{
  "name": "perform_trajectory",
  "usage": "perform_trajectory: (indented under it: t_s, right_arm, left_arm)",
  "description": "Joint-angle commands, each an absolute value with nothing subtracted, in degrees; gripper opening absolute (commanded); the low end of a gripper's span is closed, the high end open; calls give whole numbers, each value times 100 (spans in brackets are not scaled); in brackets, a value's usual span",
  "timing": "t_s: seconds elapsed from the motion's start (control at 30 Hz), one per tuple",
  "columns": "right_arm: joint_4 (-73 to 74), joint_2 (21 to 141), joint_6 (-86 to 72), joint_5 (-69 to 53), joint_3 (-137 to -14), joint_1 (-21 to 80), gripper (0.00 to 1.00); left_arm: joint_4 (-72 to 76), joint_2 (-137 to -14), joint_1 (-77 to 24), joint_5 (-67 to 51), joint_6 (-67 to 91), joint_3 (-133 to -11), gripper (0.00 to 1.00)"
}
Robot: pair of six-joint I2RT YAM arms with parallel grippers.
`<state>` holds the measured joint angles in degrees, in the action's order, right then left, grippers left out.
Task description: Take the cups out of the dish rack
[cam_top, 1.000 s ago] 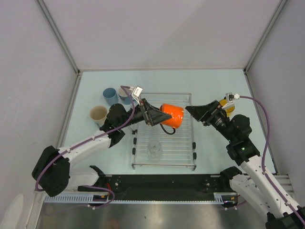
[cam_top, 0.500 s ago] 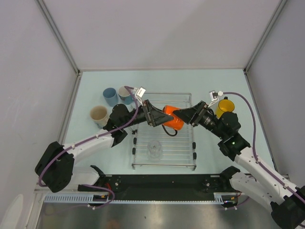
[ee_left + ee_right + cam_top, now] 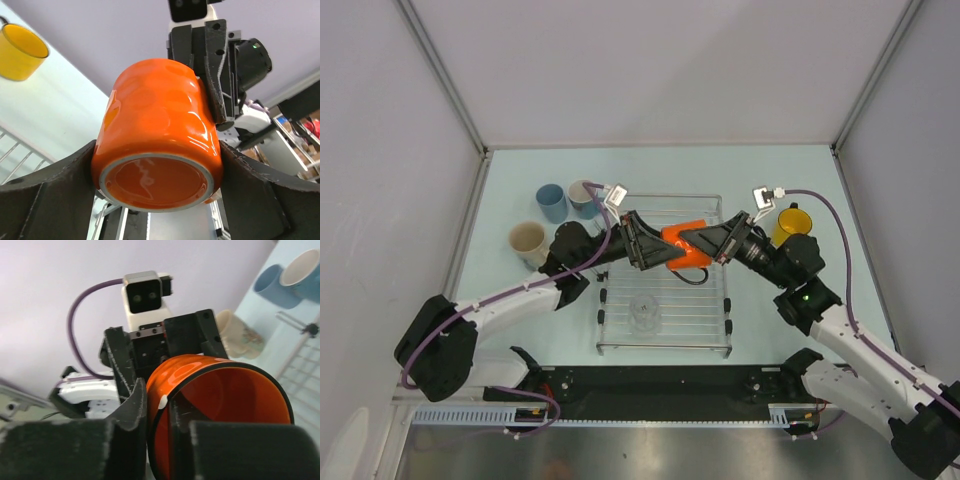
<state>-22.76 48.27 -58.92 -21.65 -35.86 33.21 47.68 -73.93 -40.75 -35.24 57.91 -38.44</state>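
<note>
The orange mug [image 3: 682,245] hangs on its side above the dish rack [image 3: 690,310], held from both ends. My left gripper [image 3: 655,248] is shut across its base end, both fingers pressed on the mug [image 3: 160,130]. My right gripper [image 3: 697,240] is shut on the rim, with one finger inside the mug [image 3: 225,400] and one outside. A small clear glass [image 3: 644,313] stands on the rack. Left of the rack on the table are a light blue cup, a white and blue cup and a beige cup [image 3: 528,240]. A yellow cup [image 3: 793,222] stands to the rack's right.
The two arms meet over the rack's far half, fingers close together around the mug. Grey walls enclose the table on three sides. A black rail [image 3: 650,385] runs along the near edge by the arm bases.
My right arm swung left from beside the yellow cup to the mug, and its jaws closed on the rim. The left gripper kept its hold and shifted the mug slightly.
</note>
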Motion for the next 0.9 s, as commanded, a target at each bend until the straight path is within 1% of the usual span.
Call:
perform_trajectory:
  t_s: [0.0, 0.1, 0.13, 0.17, 0.23, 0.27, 0.33, 0.37, 0.43, 0.47, 0.53, 0.6, 0.63, 0.67, 0.77, 0.87]
  right_arm:
    - [-2303, 4808, -5476, -1872, -3753, 3366, 0]
    - [-2242, 4729, -5467, -1855, -3727, 3384, 0]
    - [-2189, 4694, -5449, -1837, -3727, 3392, 0]
    - [-2058, 4641, -5406, -1767, -3727, 3393, 0]
    - [-1934, 4457, -5309, -1644, -3735, 3393, 0]
    - [-1794, 4404, -5282, -1617, -3761, 3393, 0]
    - [-1706, 4307, -5230, -1626, -3788, 3393, 0]
    - [-1627, 4281, -5212, -1669, -3805, 3393, 0]
    - [-1573, 4254, -5212, -1731, -3823, 3401, 0]
    - [-1486, 4245, -5195, -1775, -3849, 3401, 0]
    - [-1398, 4237, -5151, -1836, -3893, 3410, 0]
    - [-1301, 4219, -5124, -1846, -3902, 3419, 0]
    - [-1275, 4193, -5115, -1811, -3902, 3419, 0]
    - [-1222, 4131, -5115, -1758, -3894, 3419, 0]
    - [-1065, 4026, -5019, -1626, -3946, 3410, 0]
    - [-880, 3990, -4887, -1564, -4095, 3419, 0]
  left_arm:
    - [5046, -7418, -4175, -3560, 5827, -3999, 0]
    - [4844, -7479, -4175, -3630, 5792, -4095, 1]
    - [4738, -7497, -4166, -3656, 5766, -4131, 3]
    - [4502, -7497, -4149, -3665, 5722, -4235, 11]
    - [4264, -7488, -4131, -3683, 5564, -4333, 18]
    - [4080, -7471, -4105, -3691, 5529, -4411, 24]
    - [3921, -7471, -4087, -3691, 5406, -4482, 32]
    - [3789, -7471, -4052, -3691, 5388, -4569, 34]
    - [3683, -7479, -4043, -3683, 5335, -4631, 32]
    - [3604, -7479, -4017, -3665, 5318, -4675, 26]
    - [3516, -7488, -4008, -3639, 5256, -4728, 23]
    - [3341, -7515, -3999, -3612, 5186, -4807, 28]
    - [3296, -7549, -3982, -3630, 5168, -4834, 32]
    - [3226, -7567, -3955, -3639, 5159, -4869, 49]
    - [2981, -7550, -3876, -3551, 5142, -4895, 84]
    - [2796, -7497, -3806, -3472, 5080, -4930, 94]
